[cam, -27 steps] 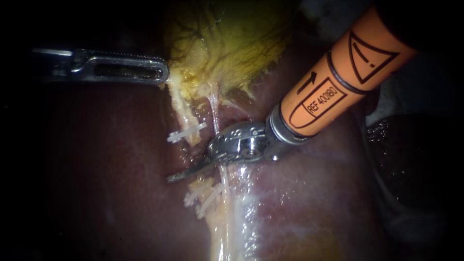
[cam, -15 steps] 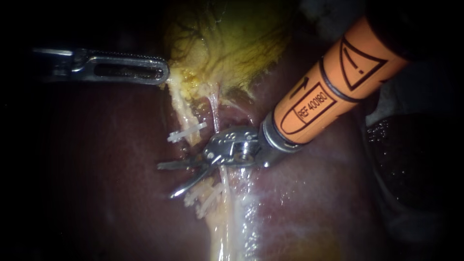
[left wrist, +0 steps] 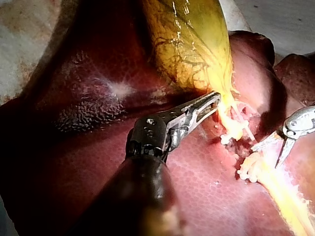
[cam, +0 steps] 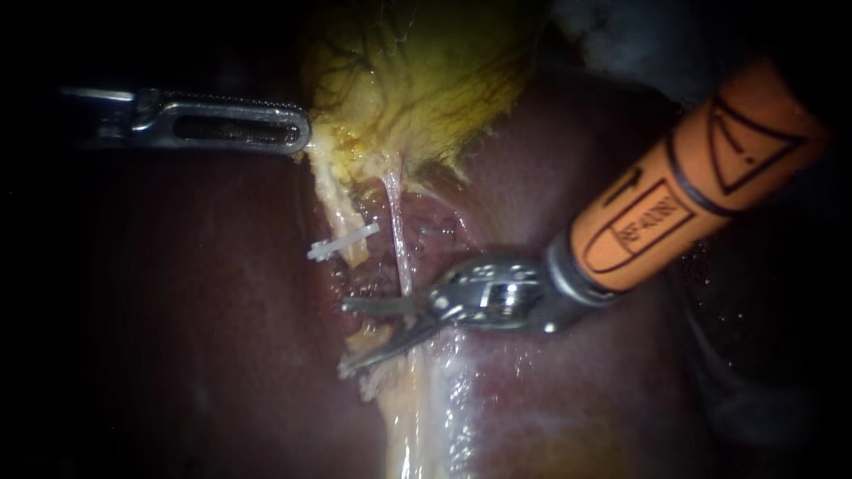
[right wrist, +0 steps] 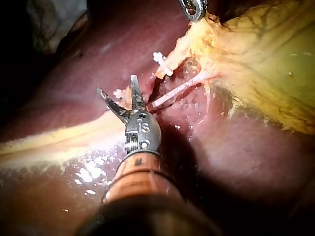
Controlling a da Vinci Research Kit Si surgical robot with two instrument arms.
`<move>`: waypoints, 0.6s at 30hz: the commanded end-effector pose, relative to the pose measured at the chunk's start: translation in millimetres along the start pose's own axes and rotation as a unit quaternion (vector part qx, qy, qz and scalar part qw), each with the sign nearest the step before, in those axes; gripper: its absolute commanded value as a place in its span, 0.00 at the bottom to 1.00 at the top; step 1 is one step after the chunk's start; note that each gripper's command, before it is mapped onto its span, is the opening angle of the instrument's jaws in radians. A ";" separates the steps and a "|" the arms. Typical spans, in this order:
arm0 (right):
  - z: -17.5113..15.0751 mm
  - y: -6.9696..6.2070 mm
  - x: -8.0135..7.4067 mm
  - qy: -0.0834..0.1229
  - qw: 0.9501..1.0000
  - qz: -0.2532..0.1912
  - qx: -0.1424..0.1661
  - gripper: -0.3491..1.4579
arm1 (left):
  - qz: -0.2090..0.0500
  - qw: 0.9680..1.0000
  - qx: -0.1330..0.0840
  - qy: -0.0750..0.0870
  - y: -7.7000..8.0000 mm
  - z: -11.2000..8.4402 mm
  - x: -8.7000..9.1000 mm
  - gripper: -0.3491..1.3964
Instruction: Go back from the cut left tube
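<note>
Starting far left, over dark liver (cam: 177,310). In from that side with the left instrument (cam: 300,133), jaws pressed together on the neck of the gallbladder (cam: 417,80), right where the yellow narrows. Reads as a holding grip: drawing the neck sideways to hold the strands below stretched and spread for a clear look.

Next along, the left tube (cam: 333,200), parted in two. Upper stump hanging from the neck with a white clip (cam: 342,241) across it. Lower stump down on the pale band (cam: 417,426), carrying more clips (left wrist: 248,171), half hidden in the endoscope view behind a blade. Raw gap between the stumps, so cutting done, by the look of it.

Just beside, the right tube (cam: 395,222): thin, pale, whole, running down from the neck.

Then the right instrument (cam: 343,337), in from the upper right on an orange shaft, blades spread wide, gripping nothing. One tip level with the gap, the other across the lower stump. Blade roots just at the foot of that whole tube, too. Hence a straight pull-back along the shaft as the likely safe way out, no sideways swing, so as not to nick the whole tube or snag a clip.
</note>
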 end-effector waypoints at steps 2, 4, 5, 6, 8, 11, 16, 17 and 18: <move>-2.1 -0.2 0.2 -0.001 1.000 -0.015 -0.023 0.98 | 0.000 1.000 0.000 0.000 0.0 0.0 0.0 0.00; -4.0 -0.5 0.4 -0.010 0.999 -0.025 -0.037 0.98 | 0.000 1.000 0.000 0.000 0.1 0.0 0.1 0.00; -4.8 -0.6 0.6 -0.017 0.999 -0.029 -0.041 0.98 | 0.000 1.000 0.000 0.000 0.1 0.0 0.1 0.00; -5.6 -0.7 0.7 -0.027 0.998 -0.035 -0.045 0.98 | 0.000 1.000 0.000 0.000 0.1 0.0 0.1 0.00; -7.3 -0.9 0.9 -0.057 0.996 -0.039 -0.049 0.98 | 0.001 1.000 0.000 0.000 0.2 0.1 0.2 0.00; -9.3 -1.3 1.2 -0.104 0.991 -0.050 -0.065 0.98 | 0.001 1.000 0.000 0.000 0.2 0.1 0.2 0.00; -11.7 -1.5 1.8 -0.160 0.982 -0.060 -0.084 0.98 | 0.001 1.000 0.000 0.000 0.2 0.1 0.2 0.00; -12.1 -1.4 2.1 -0.167 0.980 -0.060 -0.089 0.98 | 0.001 1.000 0.000 0.000 0.3 0.1 0.2 0.00; -12.4 -1.3 2.3 -0.170 0.979 -0.062 -0.092 0.98 | 0.001 1.000 0.000 0.000 0.3 0.1 0.3 0.00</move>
